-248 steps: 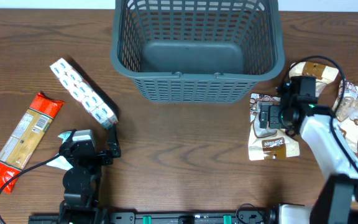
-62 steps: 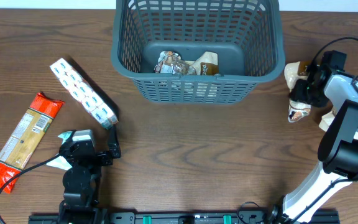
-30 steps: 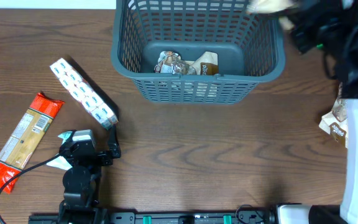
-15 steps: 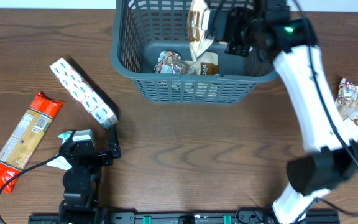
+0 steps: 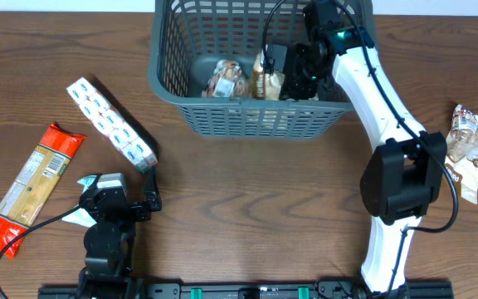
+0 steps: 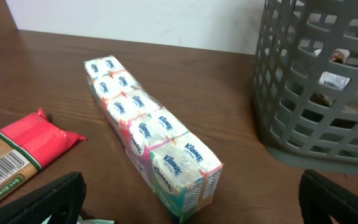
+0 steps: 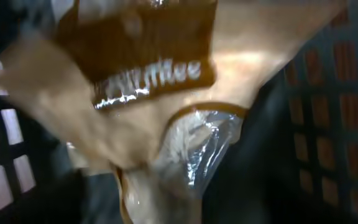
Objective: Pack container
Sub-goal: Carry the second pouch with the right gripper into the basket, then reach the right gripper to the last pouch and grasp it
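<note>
Though it looks big beside the snack packs, the container is probably light: moulded plastic, stiff in the rim, with some flex likely in the lattice walls. If it had to be shifted, the thick rim is the place to grip, since the slots are too narrow for a finger. It stands at the far middle of the table, upright, mouth open.

- Right gripper: reaching down inside the container against its right half, just beside a tan and brown snack pouch. The wrist view is filled by the blurred pouch and shows no fingers, but the jaws are opening to release it.
- The pouch looks soft, crinkly and slippery. A second snack pack lies to its left on the base.
- Left gripper: at the near edge, jaws wide apart, holding nothing.
- On the table: tissue pack, red packet, and one more pouch.
</note>
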`<action>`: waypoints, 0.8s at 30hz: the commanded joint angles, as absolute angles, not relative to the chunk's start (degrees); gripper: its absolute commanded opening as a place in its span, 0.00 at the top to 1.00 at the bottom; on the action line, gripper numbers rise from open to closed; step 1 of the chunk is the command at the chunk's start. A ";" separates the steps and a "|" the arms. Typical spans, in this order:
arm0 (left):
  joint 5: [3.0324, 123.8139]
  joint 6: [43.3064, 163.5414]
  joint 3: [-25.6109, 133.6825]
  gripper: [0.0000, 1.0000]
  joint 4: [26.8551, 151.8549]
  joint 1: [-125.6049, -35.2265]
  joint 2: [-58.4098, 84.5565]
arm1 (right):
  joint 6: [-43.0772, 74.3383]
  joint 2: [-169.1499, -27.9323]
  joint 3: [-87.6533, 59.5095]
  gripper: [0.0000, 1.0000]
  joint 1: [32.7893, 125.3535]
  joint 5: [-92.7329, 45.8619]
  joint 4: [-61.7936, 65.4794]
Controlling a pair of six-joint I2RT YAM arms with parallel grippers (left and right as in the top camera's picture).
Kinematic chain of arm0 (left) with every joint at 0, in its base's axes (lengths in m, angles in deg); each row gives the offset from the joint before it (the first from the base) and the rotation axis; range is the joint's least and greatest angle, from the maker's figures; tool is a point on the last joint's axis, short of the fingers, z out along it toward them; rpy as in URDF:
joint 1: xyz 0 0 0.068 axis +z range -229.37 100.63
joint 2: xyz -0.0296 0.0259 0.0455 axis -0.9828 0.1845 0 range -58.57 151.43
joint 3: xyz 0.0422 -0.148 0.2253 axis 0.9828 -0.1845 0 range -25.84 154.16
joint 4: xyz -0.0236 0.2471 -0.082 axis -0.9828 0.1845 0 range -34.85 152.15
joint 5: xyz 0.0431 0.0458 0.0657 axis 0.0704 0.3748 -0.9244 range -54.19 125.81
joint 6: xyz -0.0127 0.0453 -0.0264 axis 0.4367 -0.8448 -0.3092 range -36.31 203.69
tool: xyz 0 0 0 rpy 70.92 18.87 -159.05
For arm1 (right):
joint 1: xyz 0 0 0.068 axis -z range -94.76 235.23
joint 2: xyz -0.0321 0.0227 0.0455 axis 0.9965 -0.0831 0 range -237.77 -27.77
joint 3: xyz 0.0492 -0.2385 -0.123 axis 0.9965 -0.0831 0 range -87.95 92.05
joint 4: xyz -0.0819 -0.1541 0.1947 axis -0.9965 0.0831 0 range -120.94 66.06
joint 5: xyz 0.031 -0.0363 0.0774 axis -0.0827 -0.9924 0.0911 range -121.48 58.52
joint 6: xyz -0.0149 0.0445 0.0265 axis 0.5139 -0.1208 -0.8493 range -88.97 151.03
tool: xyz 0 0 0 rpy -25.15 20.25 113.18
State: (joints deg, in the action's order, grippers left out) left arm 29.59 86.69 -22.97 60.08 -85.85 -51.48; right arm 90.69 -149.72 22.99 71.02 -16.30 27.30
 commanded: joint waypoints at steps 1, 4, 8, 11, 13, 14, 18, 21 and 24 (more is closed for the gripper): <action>29.41 87.04 -23.97 0.02 61.98 -85.65 -51.37 | 85.88 -145.96 25.54 0.12 71.61 -15.82 29.72; 29.41 87.04 -23.97 0.02 62.00 -85.65 -51.37 | 85.86 -143.23 30.61 0.12 72.02 -15.84 34.79; 29.65 87.04 -23.97 0.02 62.00 -85.65 -51.37 | 81.46 -138.27 39.95 0.10 73.16 -16.52 38.90; 30.55 87.04 -23.97 0.01 62.00 -85.65 -51.37 | 75.98 -134.51 45.19 0.11 75.13 -18.79 37.33; 30.86 87.04 -23.97 0.02 62.00 -85.65 -51.37 | 67.58 -131.93 47.51 0.11 77.90 -24.28 34.20; 30.86 87.04 -23.97 0.02 62.00 -85.65 -51.37 | 59.56 -129.89 48.03 0.09 81.16 -29.83 32.28; 30.86 87.04 -23.97 0.01 62.00 -85.65 -51.37 | 41.71 -128.02 48.03 0.07 91.85 -40.52 35.12; 30.86 87.04 -23.97 0.02 62.00 -85.65 -51.37 | 30.21 -129.09 47.82 0.05 101.66 -41.13 42.40; 30.86 87.04 -23.97 0.01 61.98 -85.65 -51.37 | 21.58 -131.21 46.40 0.04 110.97 -40.41 48.30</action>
State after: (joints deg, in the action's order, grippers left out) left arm 30.88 86.69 -22.92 60.27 -85.85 -51.48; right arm 39.39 -126.94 48.82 103.30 -37.22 45.11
